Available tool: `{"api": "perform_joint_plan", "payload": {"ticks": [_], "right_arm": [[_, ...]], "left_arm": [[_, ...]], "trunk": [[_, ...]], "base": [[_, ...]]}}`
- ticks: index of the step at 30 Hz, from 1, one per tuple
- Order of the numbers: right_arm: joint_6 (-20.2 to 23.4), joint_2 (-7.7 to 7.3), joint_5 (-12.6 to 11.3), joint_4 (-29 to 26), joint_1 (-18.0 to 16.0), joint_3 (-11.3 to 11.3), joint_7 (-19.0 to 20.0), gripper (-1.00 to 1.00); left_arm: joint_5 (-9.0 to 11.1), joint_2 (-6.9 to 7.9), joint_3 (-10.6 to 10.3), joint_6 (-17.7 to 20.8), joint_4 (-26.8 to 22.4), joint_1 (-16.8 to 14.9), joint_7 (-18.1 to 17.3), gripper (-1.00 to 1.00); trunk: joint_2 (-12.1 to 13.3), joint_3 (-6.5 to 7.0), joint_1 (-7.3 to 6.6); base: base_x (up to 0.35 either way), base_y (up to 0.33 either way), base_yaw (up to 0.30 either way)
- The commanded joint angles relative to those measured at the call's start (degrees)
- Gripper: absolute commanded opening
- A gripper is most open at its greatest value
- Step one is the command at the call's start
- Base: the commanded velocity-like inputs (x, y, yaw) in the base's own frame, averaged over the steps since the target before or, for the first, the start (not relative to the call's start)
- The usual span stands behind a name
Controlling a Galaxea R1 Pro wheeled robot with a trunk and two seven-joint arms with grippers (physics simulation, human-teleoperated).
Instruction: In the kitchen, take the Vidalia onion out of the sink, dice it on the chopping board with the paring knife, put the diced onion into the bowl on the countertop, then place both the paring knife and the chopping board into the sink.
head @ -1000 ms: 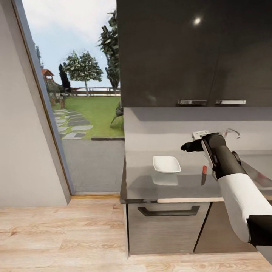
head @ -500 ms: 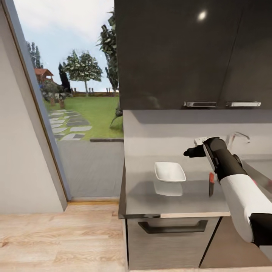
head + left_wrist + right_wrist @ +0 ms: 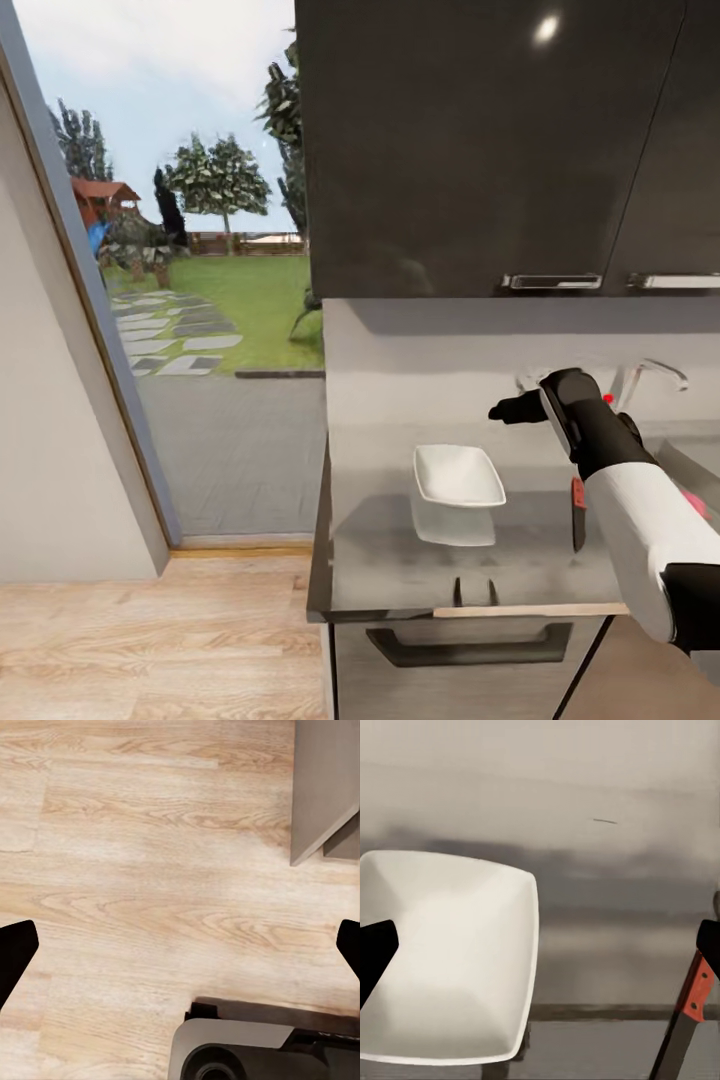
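**A:** Since a second ago the whole head view has slid: the bowl (image 3: 459, 476) and paring knife (image 3: 578, 512) sit lower and further right in it, and the cabinets look closer. That is the camera travelling; the things themselves lie as they did.

**B:** And the arm?

**A:** The right arm reaches up from the lower right corner, white forearm then black wrist, bent over the countertop (image 3: 380, 545) with the right gripper (image 3: 505, 410) pointing toward the window side, above and just behind the bowl. From the head I cannot tell how its fingers stand.

**B:** Does the wrist camera help?

**A:** Yes. In the right wrist view the fingertips (image 3: 375, 954) show at both edges, spread wide with nothing between them. Below lie the white bowl (image 3: 446, 956), empty, and the knife (image 3: 684, 1021), red handle joining the dark blade, apart from the bowl.

**B:** The left side?

**A:** The left gripper (image 3: 180, 952) hangs spread wide and empty over the pale wooden floor (image 3: 135, 870), beside a grey cabinet corner (image 3: 322, 787).

**B:** The room?

**A:** Glossy grey worktop, dark upper cabinets (image 3: 480, 140), the chrome tap (image 3: 655, 373) behind the arm, a pink spot at the arm's far edge that I cannot identify, and a tall window (image 3: 190, 250) onto a lawn with trees.
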Motion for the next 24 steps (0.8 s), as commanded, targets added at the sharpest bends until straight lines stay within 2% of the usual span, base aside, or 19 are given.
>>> {"api": "perform_joint_plan", "payload": {"ticks": [1, 5, 9, 13, 24], "right_arm": [[0.15, -0.16, 0.54, 0.45, -0.02, 0.16, 0.5, 1.0], [-0.17, -1.14, 0.52, 2.92, -0.01, 0.15, 1.98, 1.0], [-1.21, -2.6, 0.65, 4.53, -0.01, 0.14, 6.47, 1.0], [-2.48, -3.42, 0.71, 6.01, -0.01, 0.14, 9.27, 1.0], [-3.08, -3.96, 0.73, 7.03, -0.01, 0.06, 10.38, 1.0]], "left_arm": [[0.29, 0.0, -0.03, -0.16, 0.03, -0.01, 0.01, 1.0], [0.29, 0.0, -0.03, -0.17, 0.02, -0.02, 0.01, 1.0], [0.29, 0.0, -0.03, -0.17, 0.02, -0.02, 0.01, 1.0], [0.29, 0.0, -0.03, -0.17, 0.03, -0.02, 0.01, 1.0], [0.29, 0.0, -0.03, -0.17, 0.02, -0.02, 0.01, 1.0]], "trunk": [[-0.04, -0.02, 0.02], [-0.04, -0.02, 0.02], [-0.04, -0.02, 0.02], [-0.04, -0.02, 0.02], [-0.04, -0.02, 0.02]], "base": [[0.033, 0.0, 0.0], [0.013, 0.0, 0.0], [0.004, 0.0, 0.0], [0.001, 0.0, 0.0], [0.0, 0.0, 0.0]]}}
